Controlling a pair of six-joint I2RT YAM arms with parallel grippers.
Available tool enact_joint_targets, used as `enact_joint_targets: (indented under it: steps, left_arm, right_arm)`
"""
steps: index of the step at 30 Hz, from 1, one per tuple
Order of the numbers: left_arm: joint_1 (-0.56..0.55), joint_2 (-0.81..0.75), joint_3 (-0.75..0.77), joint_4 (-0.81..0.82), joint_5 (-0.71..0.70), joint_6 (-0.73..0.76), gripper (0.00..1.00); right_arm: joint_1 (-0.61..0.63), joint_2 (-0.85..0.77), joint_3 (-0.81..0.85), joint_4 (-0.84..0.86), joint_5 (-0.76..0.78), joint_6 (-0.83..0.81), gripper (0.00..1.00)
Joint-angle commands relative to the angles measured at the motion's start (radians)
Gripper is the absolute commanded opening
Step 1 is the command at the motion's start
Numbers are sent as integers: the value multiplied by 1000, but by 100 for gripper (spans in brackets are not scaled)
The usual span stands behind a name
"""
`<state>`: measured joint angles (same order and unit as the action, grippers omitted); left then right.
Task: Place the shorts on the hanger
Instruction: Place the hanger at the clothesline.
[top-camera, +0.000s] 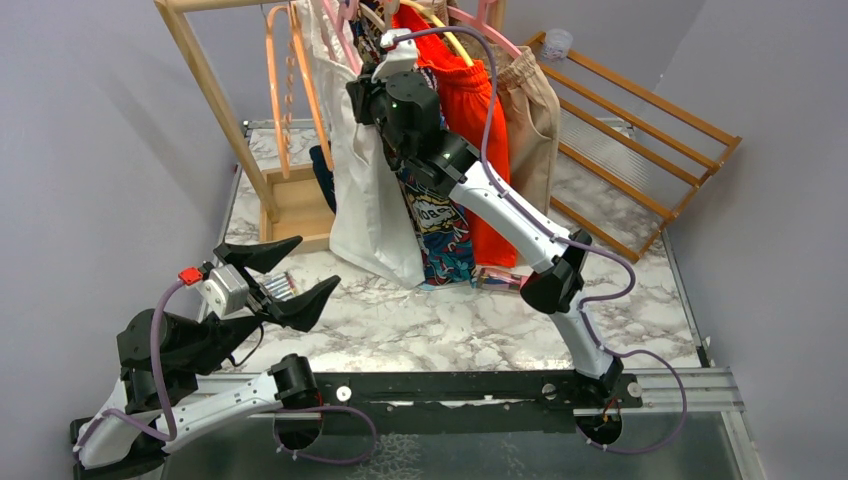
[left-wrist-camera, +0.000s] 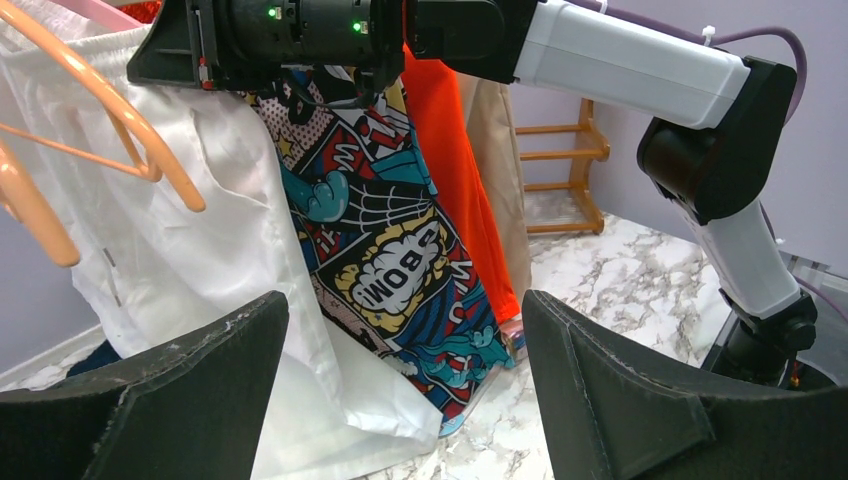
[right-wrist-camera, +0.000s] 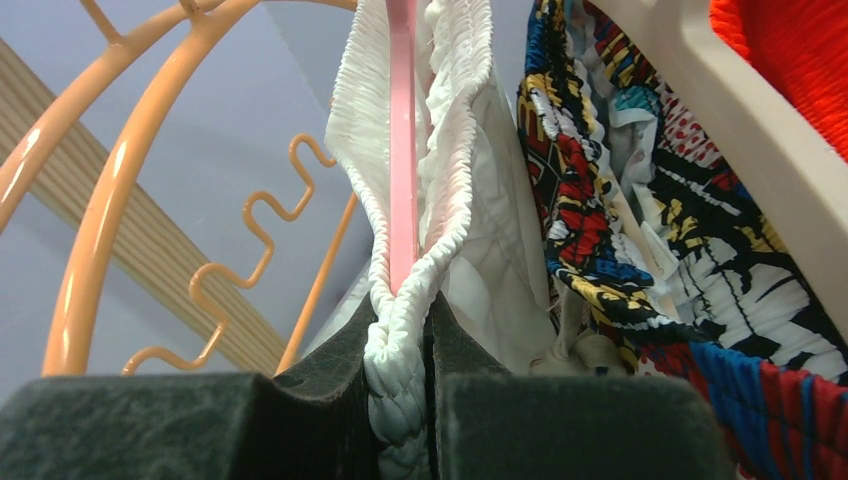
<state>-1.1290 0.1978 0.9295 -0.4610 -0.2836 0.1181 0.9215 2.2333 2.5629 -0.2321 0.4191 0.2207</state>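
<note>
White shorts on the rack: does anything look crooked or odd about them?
Yes. The shorts seem to hang lopsided, one corner drooping lower, and their waistband is bunched between the right fingers against the pink hanger.

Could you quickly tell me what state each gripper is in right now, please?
Left gripper: open, holding nothing.
Right gripper: shut on the shorts at the waistband.

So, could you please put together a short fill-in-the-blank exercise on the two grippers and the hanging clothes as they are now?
1. The right gripper is shut on the waistband of the ____ shorts.
2. The hanger inside that waistband is ____.
3. The left gripper stands ____, holding nothing.
4. The comic-print shorts hang between those and an ____ garment.
Missing: white; pink; open; orange-red.
</note>
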Motion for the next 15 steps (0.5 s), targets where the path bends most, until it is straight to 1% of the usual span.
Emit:
enact_joint_targets:
  steps: [1, 2, 3, 6, 9, 11, 15]
  left_arm:
    - [0, 8, 4, 22, 13, 11, 88]
    - [0, 8, 3, 22, 14, 11, 88]
    - [0, 7, 2, 21, 14, 9, 88]
    - [1, 5, 0, 21, 12, 7, 88]
    - [-1, 5, -2, 22, 11, 5, 88]
    - [-1, 2, -4, 21, 11, 2, 88]
    - [-1, -14, -10, 19, 10, -15, 88]
  right_arm:
    - [0, 1, 38, 51, -70, 21, 1]
    - [0, -2, 35, 49, -73, 23, 1]
    - [0, -5, 31, 47, -78, 23, 4]
    - [0, -21, 9, 46, -88, 29, 22]
    - [0, -44, -9, 41, -96, 34, 32]
    - [0, -66, -26, 38, -104, 35, 36]
    - [0, -109, -52, 19, -139, 22, 40]
